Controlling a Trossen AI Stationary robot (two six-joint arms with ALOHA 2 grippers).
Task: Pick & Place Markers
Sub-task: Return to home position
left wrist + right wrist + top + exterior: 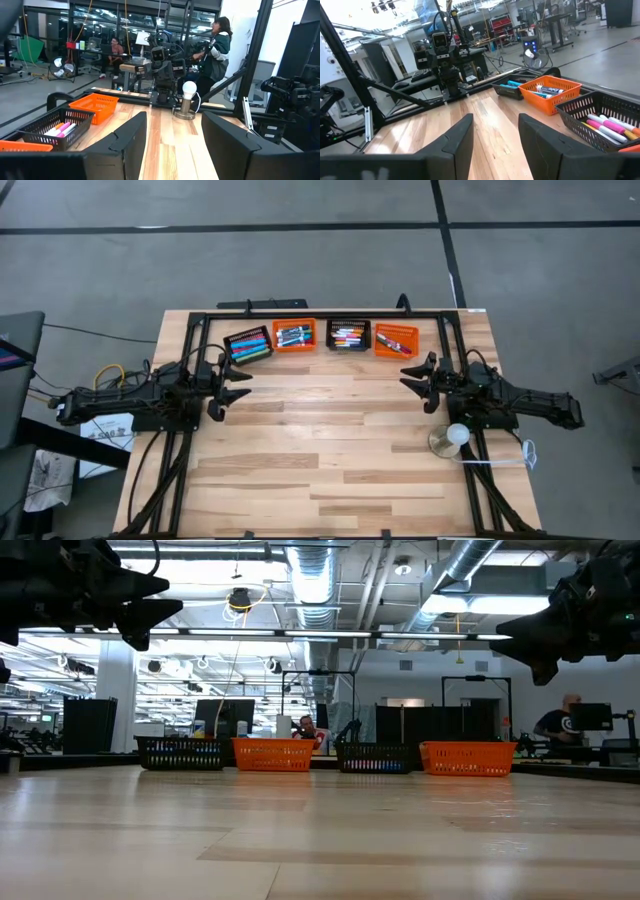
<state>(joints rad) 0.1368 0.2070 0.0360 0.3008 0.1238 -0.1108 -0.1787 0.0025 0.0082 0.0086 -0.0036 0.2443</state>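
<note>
a: wood surface (330, 470), boards bare in the middle. where are the markers (349, 337)?
b: all in the four baskets lined along the far edge. none loose on the boards that i can see.
a: order?
b: left black basket (180, 753), left orange basket (272, 754), right black basket (375, 757), right orange basket (467, 758). all four hold markers.
a: left tool (238, 383)?
b: fingers spread, nothing between them. raised off the surface, near the left black basket, pointing toward the centre.
a: right tool (410, 379)?
b: same. spread, empty, raised, near the right orange basket, facing the left tool.
a: why parked there?
b: my read: nothing left to pick, so both arms sit clear of the baskets in a mirrored rest pose. task looks done or nearly.
a: extras?
b: lamp (455, 438) with a round bulb beside the right arm. people in the room behind, well apart from the surface.
</note>
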